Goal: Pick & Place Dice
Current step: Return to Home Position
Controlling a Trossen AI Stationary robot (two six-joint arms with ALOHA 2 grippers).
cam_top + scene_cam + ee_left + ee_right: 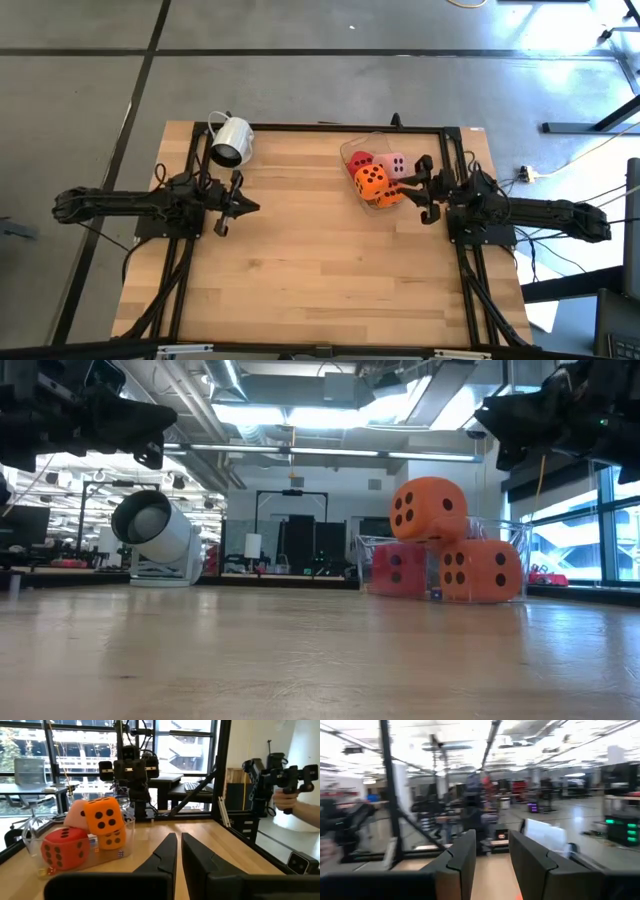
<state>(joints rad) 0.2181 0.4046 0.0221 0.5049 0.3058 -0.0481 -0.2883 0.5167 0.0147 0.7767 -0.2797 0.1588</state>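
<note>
Four dice are piled in a clear tub [350, 150] at the table's far right: a red one [360, 161], a pink one [395, 164], an orange one [386, 198], and a second orange one [372, 179] resting on top of the others. In the left wrist view the pile [102, 820] shows inside the tub [31, 836]. My right gripper [421, 189] hovers open just right of the tub, raised off the table, with nothing between its fingers [465, 852]. My left gripper [250, 207] is shut and empty at the table's left-middle, pointing right.
A white lamp stands tilted on its base near the far left corner, its mouth toward the near-left. Bare wood lies between the arms and toward the near edge. A person's hand [290, 800] holds a device beyond the table.
</note>
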